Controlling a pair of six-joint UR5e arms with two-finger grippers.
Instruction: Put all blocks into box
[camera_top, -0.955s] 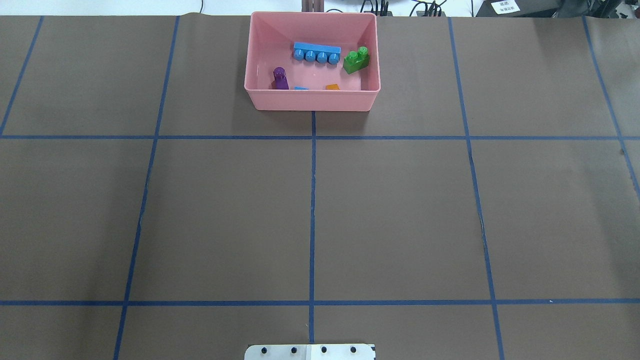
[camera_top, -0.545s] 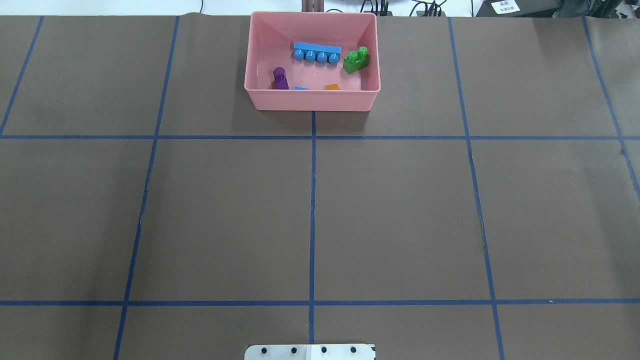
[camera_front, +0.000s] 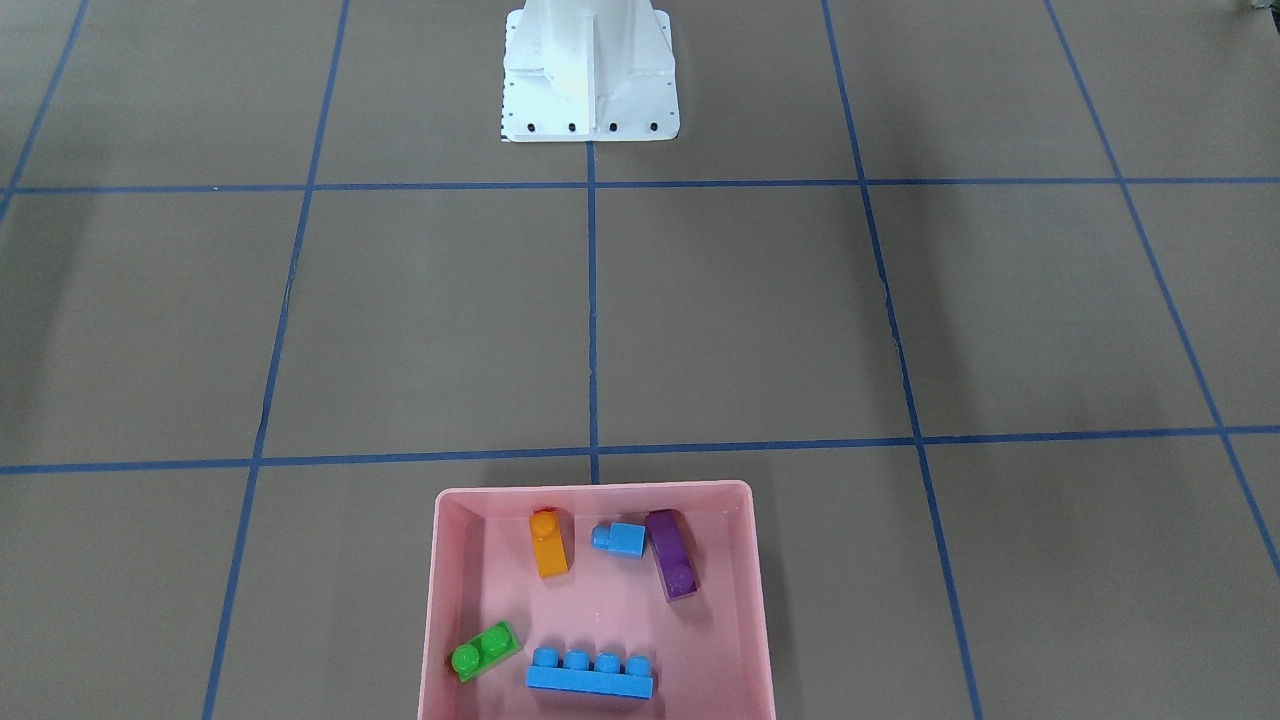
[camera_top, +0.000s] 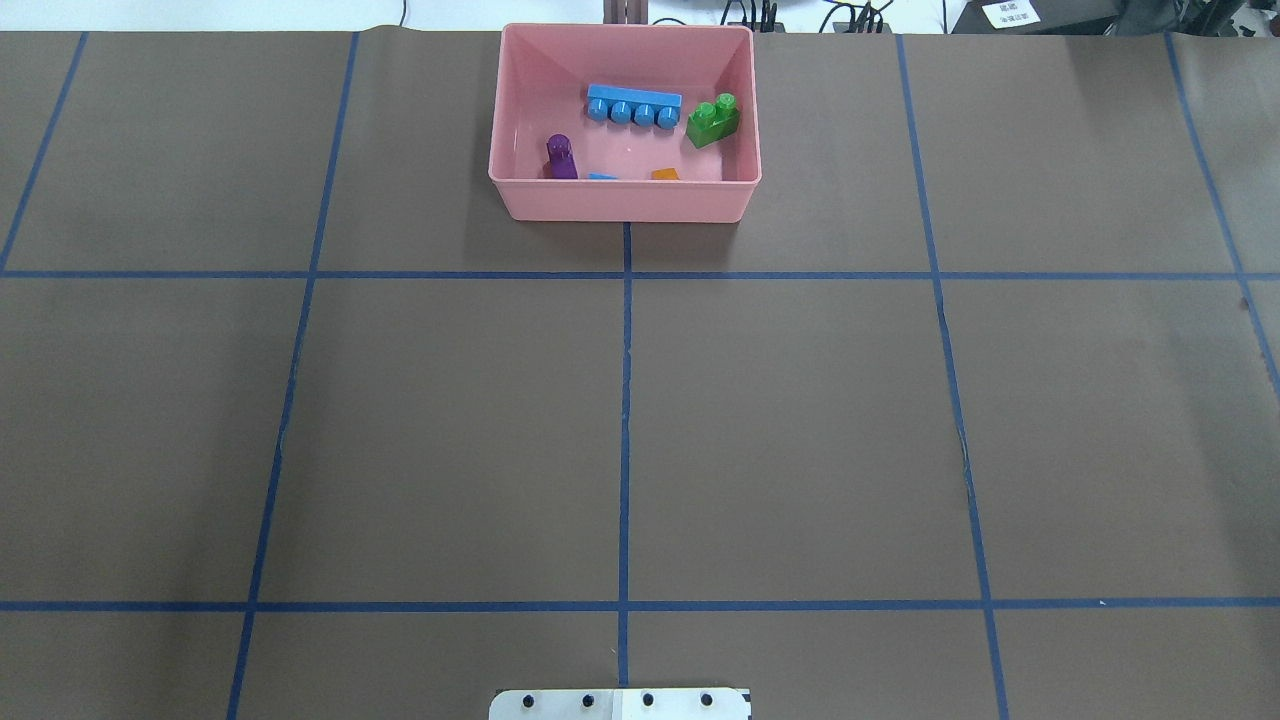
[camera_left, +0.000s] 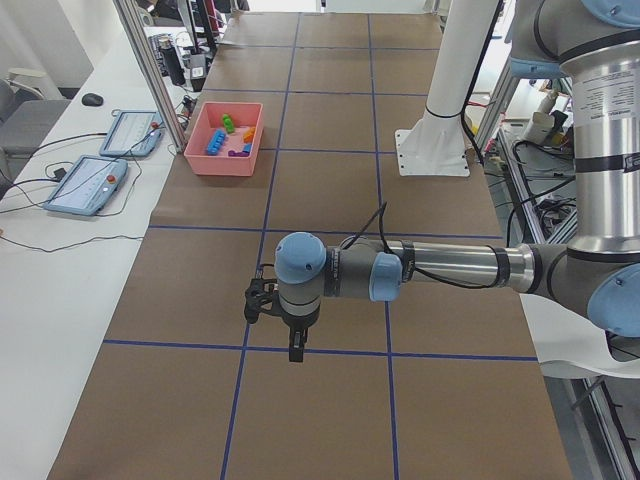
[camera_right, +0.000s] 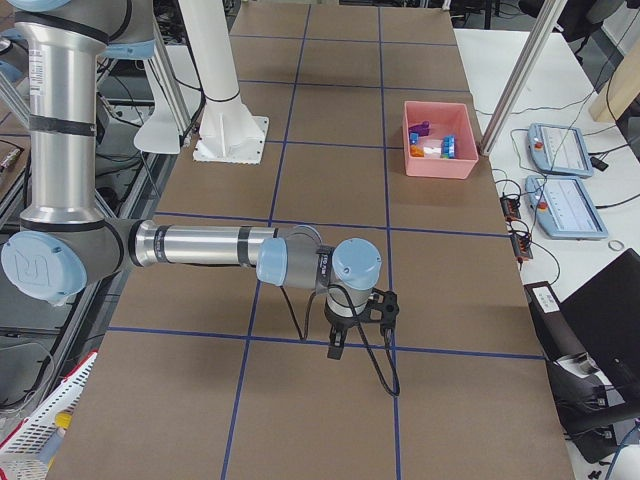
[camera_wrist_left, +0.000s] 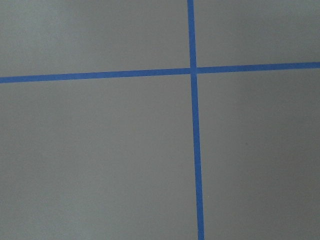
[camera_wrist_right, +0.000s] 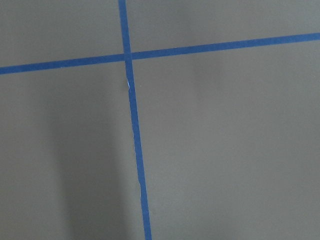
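Observation:
The pink box (camera_front: 590, 488) stands at the table's far side from the robot and holds all five blocks: orange (camera_front: 549, 545), small blue (camera_front: 620, 538), purple (camera_front: 673, 555), green (camera_front: 483, 649) and long blue (camera_front: 590, 672). In the overhead view the box (camera_top: 625, 200) shows the long blue (camera_top: 633, 104), green (camera_top: 713, 120) and purple (camera_top: 560, 156) blocks; its near wall half hides the small blue (camera_top: 602, 177) and orange (camera_top: 665, 174) ones. My left gripper (camera_left: 290, 345) and right gripper (camera_right: 335, 350) hang over bare table far from the box. I cannot tell whether they are open or shut.
The white robot base (camera_front: 590, 70) stands at the table's robot side. Blue tape lines (camera_top: 625, 400) divide the brown table cover. Two control tablets (camera_left: 85, 185) lie on a side table beyond the box. Both wrist views show only table and tape.

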